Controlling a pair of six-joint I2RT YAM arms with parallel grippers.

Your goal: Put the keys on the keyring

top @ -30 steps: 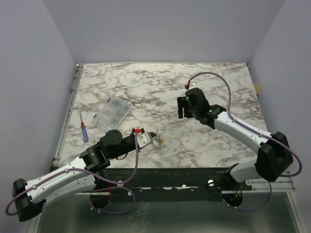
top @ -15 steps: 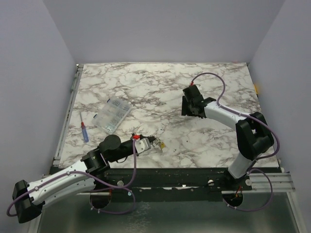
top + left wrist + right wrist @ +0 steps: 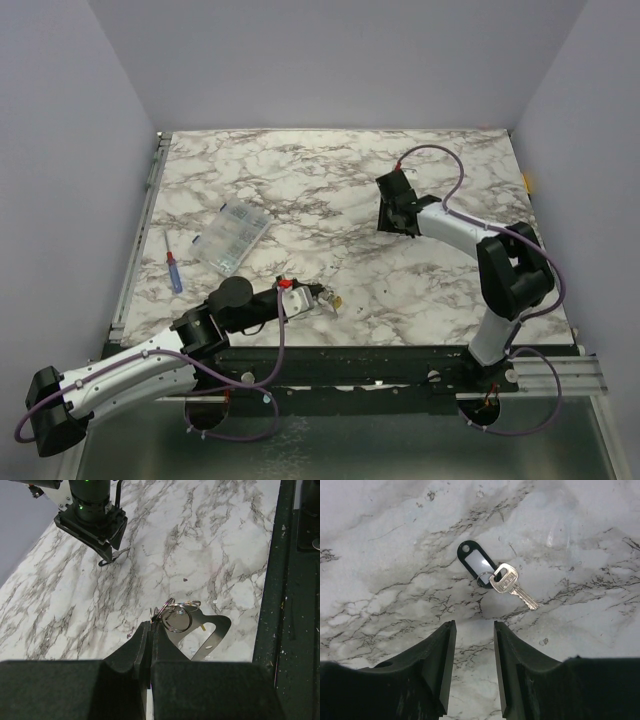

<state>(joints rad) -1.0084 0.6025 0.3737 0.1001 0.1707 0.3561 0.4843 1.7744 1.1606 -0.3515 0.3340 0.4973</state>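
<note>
Mostly, over the white, grey-veined marble table [image 3: 300,170], the change is in the right arm [image 3: 455,228]. It has folded up, its elbow drawn in away from the near right. Its wrist has tipped steeper and edged a little farther back. The left arm [image 3: 150,365] has slid slightly nearer, carrying its load along. The right gripper [image 3: 473,630] has narrowed from a wide spread to a moderate gap. I read this as the right side lining up for a pick while the left holds the ring ready. No key is threaded yet, so the task looks barely begun.

The right gripper points down at the table with its jaws apart, nothing between them and nothing touched. Just beyond its tips, right of centre on the table, the silver metal key [image 3: 512,587] lies flat. It seems to be linked by a small ring to a black-rimmed oval plastic tag with a white label [image 3: 476,562]. The left gripper [image 3: 151,627], at the near middle of the table, has its fingers pressed together, pinching the keyring of thin steel split rings [image 3: 176,617]. A dark flat metal plate [image 3: 212,635] juts out beside those rings, well above the marble. Key and keyring lie well apart.
</note>
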